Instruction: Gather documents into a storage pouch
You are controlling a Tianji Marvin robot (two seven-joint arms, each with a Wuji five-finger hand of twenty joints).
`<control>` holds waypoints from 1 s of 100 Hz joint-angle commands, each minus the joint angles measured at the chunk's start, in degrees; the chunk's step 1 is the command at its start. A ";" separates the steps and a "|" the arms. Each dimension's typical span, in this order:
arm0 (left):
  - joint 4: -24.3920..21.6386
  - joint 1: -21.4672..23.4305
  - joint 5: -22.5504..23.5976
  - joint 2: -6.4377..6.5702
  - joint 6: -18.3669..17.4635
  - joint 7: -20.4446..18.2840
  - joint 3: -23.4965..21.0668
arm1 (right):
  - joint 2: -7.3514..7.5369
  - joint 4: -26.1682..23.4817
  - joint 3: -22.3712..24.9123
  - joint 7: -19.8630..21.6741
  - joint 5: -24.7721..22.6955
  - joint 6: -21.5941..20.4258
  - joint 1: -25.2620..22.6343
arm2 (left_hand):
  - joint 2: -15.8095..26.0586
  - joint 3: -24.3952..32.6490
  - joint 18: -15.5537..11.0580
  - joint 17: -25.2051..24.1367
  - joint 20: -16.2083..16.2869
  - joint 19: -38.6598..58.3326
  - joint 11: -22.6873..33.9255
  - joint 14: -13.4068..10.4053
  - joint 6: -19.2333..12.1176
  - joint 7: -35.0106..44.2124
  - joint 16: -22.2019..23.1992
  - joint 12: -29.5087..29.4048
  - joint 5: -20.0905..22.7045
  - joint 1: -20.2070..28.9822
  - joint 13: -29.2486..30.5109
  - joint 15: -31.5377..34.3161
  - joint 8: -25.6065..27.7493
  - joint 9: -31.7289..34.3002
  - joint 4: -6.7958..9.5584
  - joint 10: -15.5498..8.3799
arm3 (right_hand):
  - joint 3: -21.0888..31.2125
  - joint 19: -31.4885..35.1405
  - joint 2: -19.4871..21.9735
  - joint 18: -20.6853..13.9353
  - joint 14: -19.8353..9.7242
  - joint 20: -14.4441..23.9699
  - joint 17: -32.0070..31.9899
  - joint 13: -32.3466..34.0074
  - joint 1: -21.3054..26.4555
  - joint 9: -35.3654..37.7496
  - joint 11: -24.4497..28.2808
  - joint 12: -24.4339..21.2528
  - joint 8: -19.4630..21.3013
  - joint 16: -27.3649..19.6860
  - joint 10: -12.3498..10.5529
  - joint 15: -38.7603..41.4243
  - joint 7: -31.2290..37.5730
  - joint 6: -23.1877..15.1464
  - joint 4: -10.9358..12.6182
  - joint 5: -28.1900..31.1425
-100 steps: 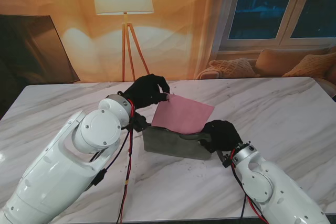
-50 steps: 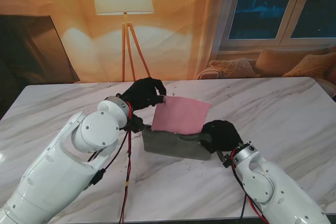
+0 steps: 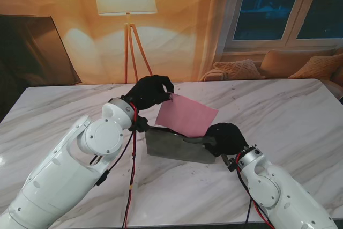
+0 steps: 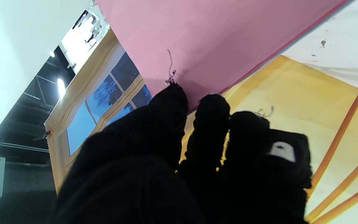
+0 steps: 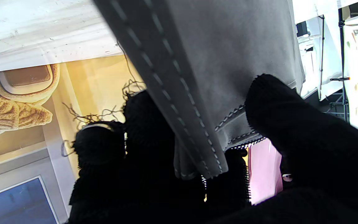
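A pink sheet [image 3: 186,116] stands tilted with its lower edge inside the grey pouch [image 3: 174,147] in the middle of the table. My left hand [image 3: 150,91], in a black glove, is shut on the sheet's upper left corner; the left wrist view shows the gloved fingertips [image 4: 172,102] pinching the pink sheet [image 4: 216,37]. My right hand [image 3: 226,138] is shut on the pouch's right end. In the right wrist view the grey stitched pouch [image 5: 216,62] is clamped between thumb and fingers [image 5: 148,124], with a strip of pink sheet [image 5: 264,171] showing inside.
The white marble table [image 3: 278,105] stretches wide on both sides of the pouch. A floor lamp [image 3: 127,4] and a sofa with cushions [image 3: 278,65] stand beyond the far edge.
The left hand has lifted the sheet's corner slightly and tilted it back to the right after dipping lower half a second ago. The pouch's near left edge has shifted a little. The right hand holds still.
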 commanded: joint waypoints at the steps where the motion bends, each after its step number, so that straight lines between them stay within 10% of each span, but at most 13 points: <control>1: 0.28 0.08 0.36 -0.61 -0.46 -0.76 0.06 | 0.00 -0.26 0.11 0.75 -0.10 0.12 -0.27 | 5.09 2.80 -7.90 -4.89 1.64 -2.63 -2.04 6.32 -8.16 7.88 -0.26 0.09 6.58 6.72 -0.13 -0.25 5.47 -0.66 1.37 -1.97 | -0.46 0.03 -0.32 -0.05 -2.38 0.05 -0.77 -1.84 -0.99 -1.04 0.02 -0.17 0.73 -0.49 -0.28 -1.78 1.71 -0.10 -1.32 0.87; 100: -0.09 3.71 0.76 1.03 2.24 -5.61 -2.47 | 0.05 -0.33 0.45 0.87 -0.26 0.55 -0.35 | 2.68 6.17 -6.97 -12.49 6.37 -8.78 -2.67 4.84 -6.75 7.88 -0.50 -0.63 6.26 4.87 -2.24 -1.68 2.77 0.06 -0.10 -0.85 | -0.79 -0.09 0.16 -0.06 -2.38 0.07 -0.82 -1.84 -1.06 -1.11 -0.01 -0.11 0.59 -0.35 -0.22 -1.88 1.78 -0.06 -1.30 0.84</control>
